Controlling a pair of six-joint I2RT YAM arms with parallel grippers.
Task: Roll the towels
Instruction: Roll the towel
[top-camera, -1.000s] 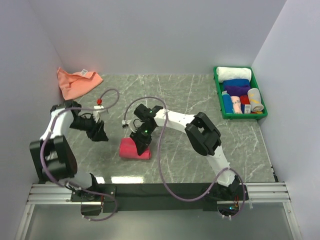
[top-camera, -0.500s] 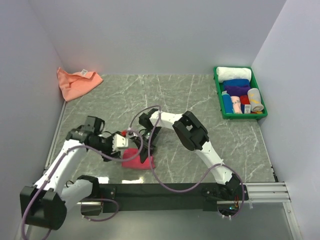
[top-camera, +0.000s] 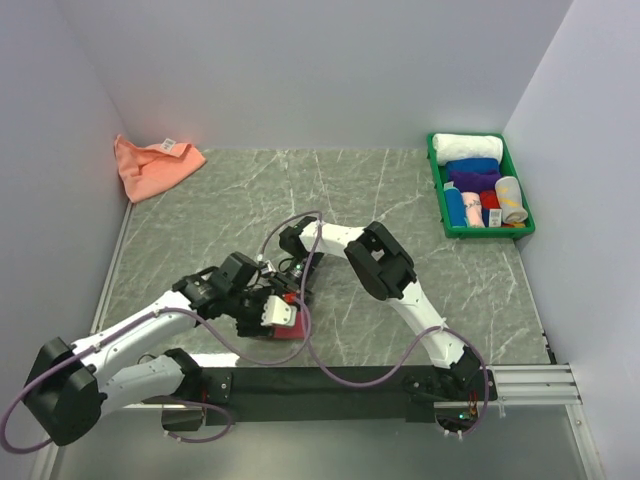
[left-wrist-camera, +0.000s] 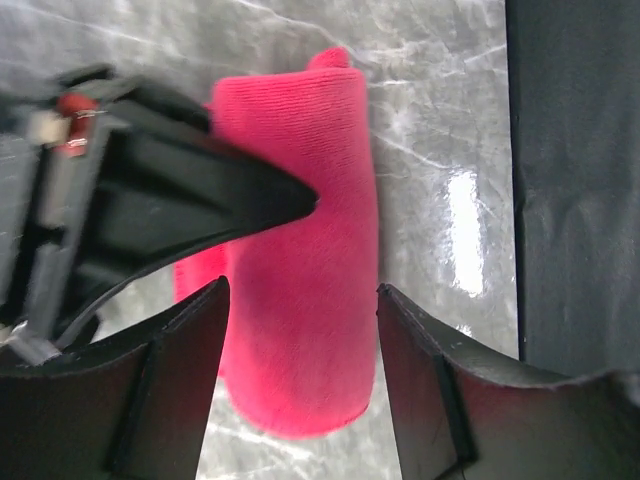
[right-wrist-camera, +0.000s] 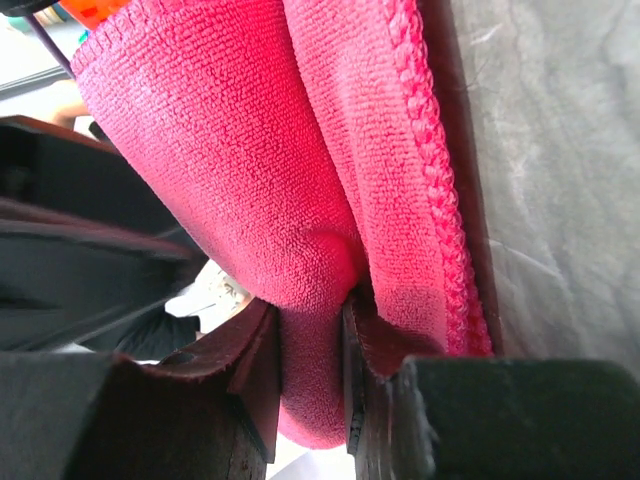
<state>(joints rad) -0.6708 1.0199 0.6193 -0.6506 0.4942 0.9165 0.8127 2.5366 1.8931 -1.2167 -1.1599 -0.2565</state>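
Though mostly hidden from above, the pink towel (left-wrist-camera: 320, 120) sits inside the gaping left pincer (left-wrist-camera: 300, 305); right pincer (right-wrist-camera: 312, 345) pinches it.

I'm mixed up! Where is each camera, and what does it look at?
Top: above and behind, looking down at table; left arm and right arm show.
Left wrist: on left arm, looking down at pink towel; open left fingers show.
Right wrist: on right arm, close up; right fingers pinch towel.
All share the towel.

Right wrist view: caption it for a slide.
Right hand pinches a fold of the pink towel on the marble table.
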